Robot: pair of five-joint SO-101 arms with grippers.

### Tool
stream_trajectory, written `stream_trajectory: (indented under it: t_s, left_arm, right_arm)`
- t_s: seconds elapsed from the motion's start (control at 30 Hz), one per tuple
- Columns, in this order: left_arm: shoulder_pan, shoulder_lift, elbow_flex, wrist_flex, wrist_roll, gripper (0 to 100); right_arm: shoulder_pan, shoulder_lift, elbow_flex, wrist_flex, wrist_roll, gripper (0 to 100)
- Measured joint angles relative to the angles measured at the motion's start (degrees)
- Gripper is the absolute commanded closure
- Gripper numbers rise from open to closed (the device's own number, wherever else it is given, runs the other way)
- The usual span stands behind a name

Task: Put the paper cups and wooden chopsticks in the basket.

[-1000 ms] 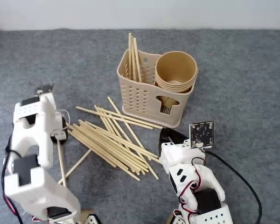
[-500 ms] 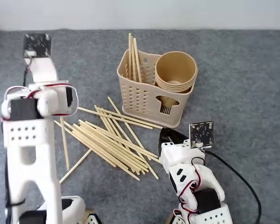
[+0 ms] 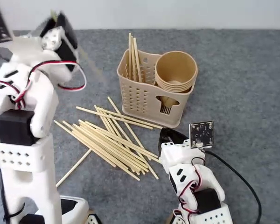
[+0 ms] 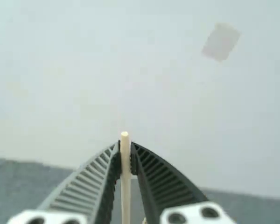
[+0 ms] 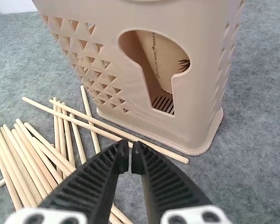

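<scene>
1. Chopsticks, high view: loose chopsticks (image 3: 112, 140) lie in a fanned heap on the grey mat (image 3: 252, 93), just beside the basket (image 3: 144, 100). Upright chopsticks (image 3: 133, 53) stand in one compartment, and paper cups (image 3: 176, 70) sit stacked in the other. The left arm (image 3: 23, 93) is up high at the far side, with the held chopstick (image 3: 89, 63) a blurred slant off it. The right arm (image 3: 186, 172) is low, near the basket's front.
2. Left wrist view: the left gripper (image 4: 125, 148) is clamped narrow on the held chopstick, whose tip pokes past the fingertips. A pale wall (image 4: 140, 70) is behind.
3. Right wrist view: the right gripper (image 5: 129, 156) is pinched together with its tips touching, holding nothing. It hangs over the mat near the basket, with loose chopsticks alongside. A cup shows through the basket's cut-out.
</scene>
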Motion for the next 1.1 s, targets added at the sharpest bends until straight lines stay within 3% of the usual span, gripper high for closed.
stream_trajectory:
  t_s: [0.2,0.43,0.57,0.77,1.1]
  left_arm:
    - [5.63,-0.26,2.29,-14.15,2.9,99]
    - [7.21,-0.7,15.56,-26.64,1.23,99]
    - [7.21,-0.7,23.3,-27.34,-2.55,97]
    - [7.21,-0.62,26.37,-22.07,-4.31,79]
    - [4.13,-0.62,19.6,-14.95,-1.41,78]
  right_arm:
    - [0.0,0.0,0.0,0.0,0.0,96.6]
    - [0.0,0.0,0.09,0.0,0.0,96.6]
    - [0.0,0.0,0.09,0.0,0.0,96.5]
    - [0.0,0.0,0.09,0.0,0.0,96.4]
    - [0.0,0.0,0.09,0.0,0.0,96.2]
